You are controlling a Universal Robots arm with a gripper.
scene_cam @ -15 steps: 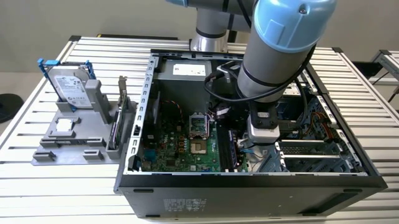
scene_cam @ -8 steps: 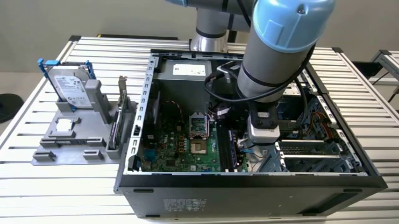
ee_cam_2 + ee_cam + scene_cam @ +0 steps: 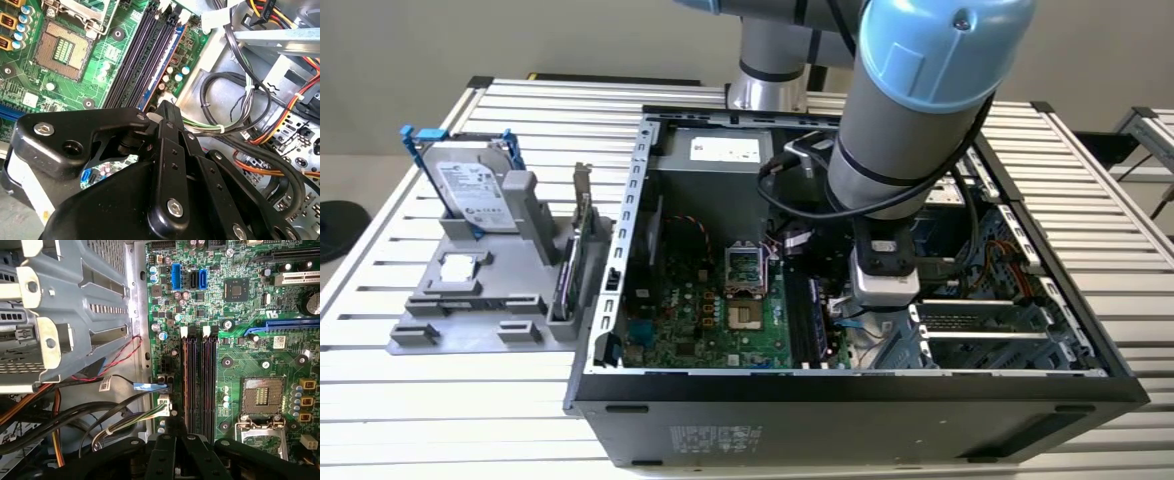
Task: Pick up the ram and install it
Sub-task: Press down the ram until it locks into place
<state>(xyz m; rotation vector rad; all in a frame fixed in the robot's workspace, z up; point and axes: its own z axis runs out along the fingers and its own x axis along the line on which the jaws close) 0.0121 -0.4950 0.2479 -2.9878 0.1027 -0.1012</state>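
The ram [image 3: 161,67] is a long dark stick with a bluish face. It stands on edge in the memory slot nearest the motherboard's edge, among the slots [image 3: 197,380]. I cannot tell whether it is fully seated. My gripper [image 3: 164,106] is inside the open computer case [image 3: 607,300], with its black fingers pressed together just over one end of the slots. Nothing is between them. In the exterior view the gripper [image 3: 870,325] hangs low beside the slots, and in the first wrist view its fingertips [image 3: 175,440] point at the slot ends.
Cable bundles [image 3: 250,120] and a metal drive cage [image 3: 65,315] crowd the side of the slots. The empty processor socket [image 3: 262,397] lies on the other side. Left of the case, a grey fixture [image 3: 467,310] carries a hard drive [image 3: 474,190] and an upright card [image 3: 580,225].
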